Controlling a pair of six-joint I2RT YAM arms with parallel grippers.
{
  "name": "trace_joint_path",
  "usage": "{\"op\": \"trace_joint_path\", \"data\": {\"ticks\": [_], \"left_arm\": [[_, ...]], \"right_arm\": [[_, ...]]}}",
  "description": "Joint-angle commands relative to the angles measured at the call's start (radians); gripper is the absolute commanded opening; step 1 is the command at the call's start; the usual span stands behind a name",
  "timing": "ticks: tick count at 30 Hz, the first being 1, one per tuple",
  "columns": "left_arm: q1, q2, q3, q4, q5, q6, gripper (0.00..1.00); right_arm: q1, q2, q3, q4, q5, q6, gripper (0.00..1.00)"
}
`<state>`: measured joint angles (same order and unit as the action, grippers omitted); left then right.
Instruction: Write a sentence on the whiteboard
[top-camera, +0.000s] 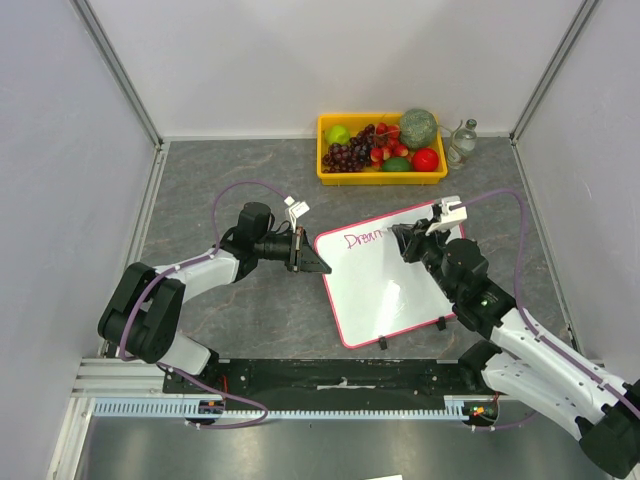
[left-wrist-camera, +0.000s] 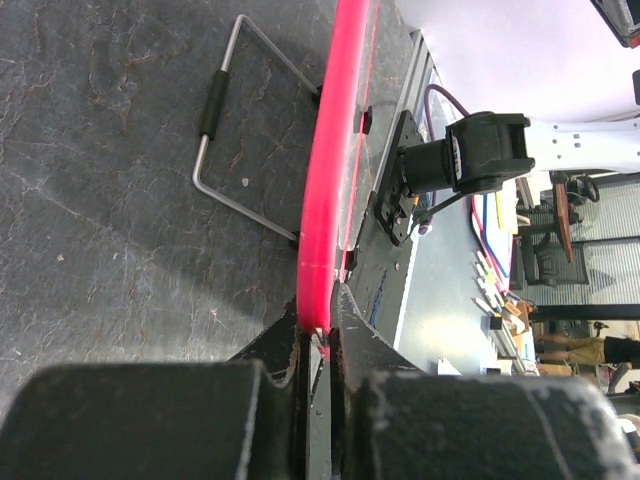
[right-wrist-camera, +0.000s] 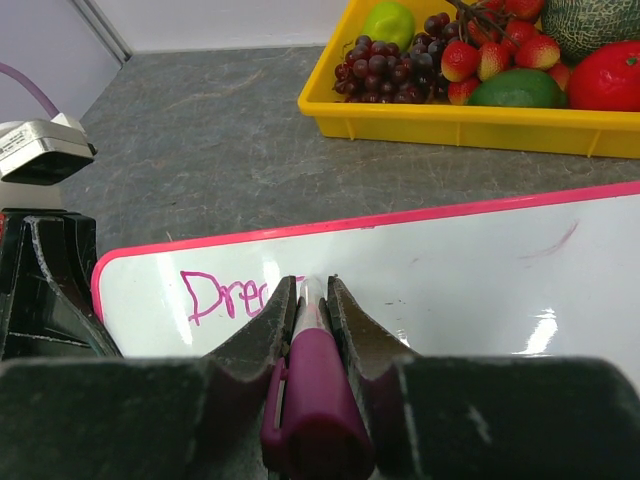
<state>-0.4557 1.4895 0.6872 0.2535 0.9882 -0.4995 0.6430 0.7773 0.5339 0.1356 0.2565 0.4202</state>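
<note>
Two grippers are closed: left gripper (top-camera: 321, 266) pinches the whiteboard (top-camera: 392, 292) by its left rim, right gripper (top-camera: 403, 239) clamps a marker (right-wrist-camera: 316, 385), tip at the sentence (top-camera: 364, 239). The whiteboard lies mid-table, open table (top-camera: 215, 175) to its left, tray (top-camera: 380, 179) near its far edge.

Whiteboard (top-camera: 385, 280) lies in the middle of the tabletop (top-camera: 260, 310), fruit tray (top-camera: 380, 178) behind it, bottle (top-camera: 461, 143) just right of the tray. Left claw (top-camera: 318, 267) pinches the board's left edge; right claw (top-camera: 400, 240), marker (right-wrist-camera: 315, 400) in it, sits over the sentence (top-camera: 365, 239).

Grey table (top-camera: 230, 195) w/ whiteboard (top-camera: 385, 290), tray (top-camera: 382, 179), bottle (top-camera: 462, 142)
</note>
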Motion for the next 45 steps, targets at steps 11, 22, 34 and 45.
{"op": "trace_joint_path", "data": {"ticks": [11, 22, 34, 45], "left_arm": [[-0.018, -0.018, -0.023, -0.04, 0.001, 0.13, 0.02], [-0.017, -0.018, -0.023, -0.04, 0.0, 0.13, 0.02], [-0.017, -0.015, -0.018, -0.045, 0.0, 0.128, 0.02], [-0.017, -0.014, -0.018, -0.043, 0.0, 0.131, 0.02]], "right_arm": [[-0.011, -0.013, 0.011, -0.034, 0.052, 0.0, 0.0], [-0.011, -0.062, -0.026, -0.077, 0.02, 0.005, 0.0], [-0.012, -0.092, 0.023, -0.087, 0.04, 0.026, 0.0], [-0.014, -0.069, 0.077, -0.056, 0.075, 0.011, 0.0]]}}
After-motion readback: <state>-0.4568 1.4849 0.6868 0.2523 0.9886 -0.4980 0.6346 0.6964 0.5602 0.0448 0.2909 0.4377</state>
